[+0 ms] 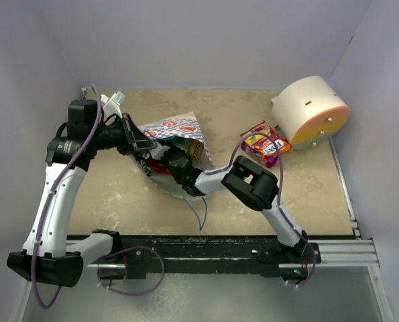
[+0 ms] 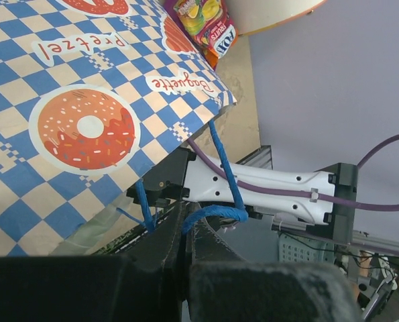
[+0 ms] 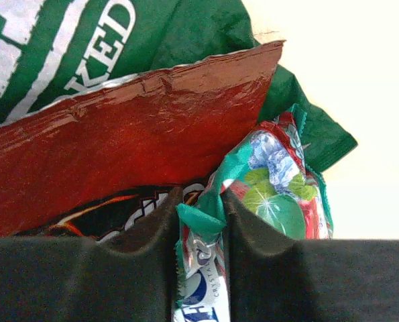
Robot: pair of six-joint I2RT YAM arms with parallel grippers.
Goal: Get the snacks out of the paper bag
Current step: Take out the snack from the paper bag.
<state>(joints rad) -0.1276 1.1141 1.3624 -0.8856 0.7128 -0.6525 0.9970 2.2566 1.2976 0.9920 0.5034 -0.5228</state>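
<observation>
Right wrist view puts the right hand closest, its two dark fingers pinching the crimped end of a teal foil candy packet. The packet sits inside the bag against a glossy red chip bag, with a large green chip bag behind that. Opposite, the left hand is pressed together on a thin blue string handle, lifting the mouth of the blue-and-white checkered paper bag on the tan worktop. The step in hand, I judge, is drawing a snack out. The next move calls for a clean pull back through the mouth without dragging the red bag along, then a release on bare worktop. Count: at least four packets visible inside, one paper bag and, farther off, what look like two bright packets already out, touching, near one cream cylinder.
</observation>
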